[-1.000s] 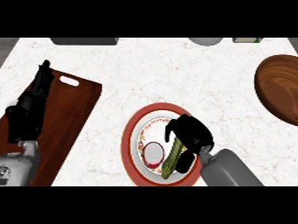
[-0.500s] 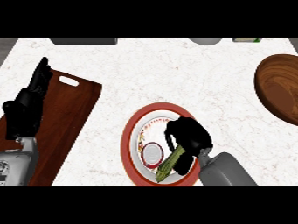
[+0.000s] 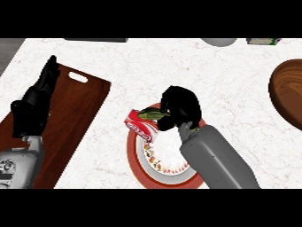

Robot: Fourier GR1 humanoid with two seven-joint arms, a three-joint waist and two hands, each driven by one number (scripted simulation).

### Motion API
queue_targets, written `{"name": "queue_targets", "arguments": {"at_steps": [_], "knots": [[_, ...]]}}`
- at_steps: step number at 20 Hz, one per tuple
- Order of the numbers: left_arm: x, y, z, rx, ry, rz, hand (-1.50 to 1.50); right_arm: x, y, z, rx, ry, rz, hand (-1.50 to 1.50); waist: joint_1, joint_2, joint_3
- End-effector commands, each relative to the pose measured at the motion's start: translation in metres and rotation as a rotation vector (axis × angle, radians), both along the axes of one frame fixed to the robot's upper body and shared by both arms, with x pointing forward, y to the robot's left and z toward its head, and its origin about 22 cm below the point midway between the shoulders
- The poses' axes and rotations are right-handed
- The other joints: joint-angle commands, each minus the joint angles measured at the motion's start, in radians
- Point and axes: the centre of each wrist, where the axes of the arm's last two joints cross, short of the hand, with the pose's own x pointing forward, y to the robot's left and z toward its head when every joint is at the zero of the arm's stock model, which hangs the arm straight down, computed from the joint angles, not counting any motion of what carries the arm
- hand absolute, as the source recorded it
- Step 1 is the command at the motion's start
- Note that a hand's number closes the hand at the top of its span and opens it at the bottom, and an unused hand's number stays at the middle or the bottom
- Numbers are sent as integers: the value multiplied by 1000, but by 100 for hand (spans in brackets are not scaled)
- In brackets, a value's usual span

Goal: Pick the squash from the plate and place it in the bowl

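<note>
My right hand point(image 3: 181, 105) is curled round the green squash point(image 3: 150, 115), whose end sticks out to the left of the fingers. The hand hides most of the squash. It hovers over the far edge of the red-rimmed plate point(image 3: 154, 165), which lies near the counter's front. The brown wooden bowl point(image 3: 300, 98) sits at the right edge, well apart from the hand. My left hand point(image 3: 36, 104) rests open, fingers straight, over the cutting board at the left.
A dark red cutting board point(image 3: 83, 103) with a handle hole lies at the left. A grey round item point(image 3: 218, 41), a small box point(image 3: 264, 41) and a dark flat thing point(image 3: 95, 40) line the counter's far edge. White marble lies between plate and bowl.
My right hand has moved away from me, from the plate's middle to its far edge, taking the squash with it. The squash no longer lies across the plate. The left hand has not moved.
</note>
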Motion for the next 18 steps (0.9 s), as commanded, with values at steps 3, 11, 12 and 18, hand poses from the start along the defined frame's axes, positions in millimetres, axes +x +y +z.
{"name": "queue_targets", "arguments": {"at_steps": [3,11,12,18], "knots": [[4,0,9,-9,9,-1,0,14,27,49,187,-270,-222,150,-6,-3,1],[-14,9,-8,-3,18,35,0,19,45,98,140,-465,-481,150,-42,-14,-1],[-9,7,-12,-4,19,56,0,16,41,93,129,-465,-490,150,-55,-12,-1],[-13,8,1,-1,-3,57,0,32,-21,94,130,-533,-628,150,-59,-11,1]]}}
